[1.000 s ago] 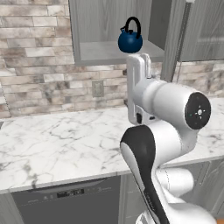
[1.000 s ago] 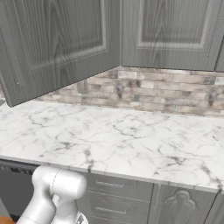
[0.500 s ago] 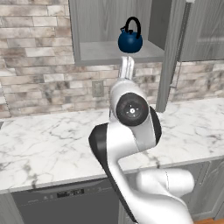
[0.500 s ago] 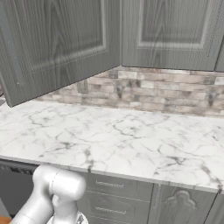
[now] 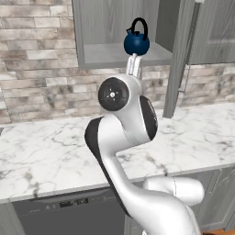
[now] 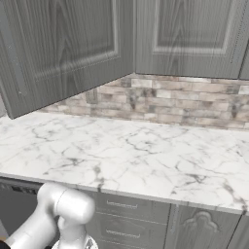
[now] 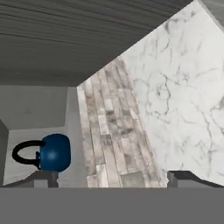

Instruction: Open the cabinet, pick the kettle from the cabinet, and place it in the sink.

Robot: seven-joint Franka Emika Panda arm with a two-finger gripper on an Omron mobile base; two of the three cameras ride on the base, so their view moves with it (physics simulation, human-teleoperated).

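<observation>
Sitting on the shelf of the open cabinet, near the shelf's front edge, is the kettle: dark blue, round, w/ a black loop handle standing up over it. In the left base view the cabinet door hangs swung out to the right of the opening, seen edge-on, its lower end down over the brick wall. The arm rises from the lower right, bends at a big white elbow in front of the wall and reaches up toward the shelf; the wrist ends just below the kettle, right at the shelf's front edge.

Hand view is rolled over, so the kettle lies at lower left w/ its handle pointing left, on the grey shelf. Gripper is wide open, nothing between the two dark tips; the left tip sits just beside the kettle's body, can't tell if touching. Brick wall runs up the middle of that view, white marble desk at right.

Right base view: marble desk w/ grey veins, wood-grain door angled out at upper left, closed wall cabinets next to it, grey drawers under the desk's front edge.
</observation>
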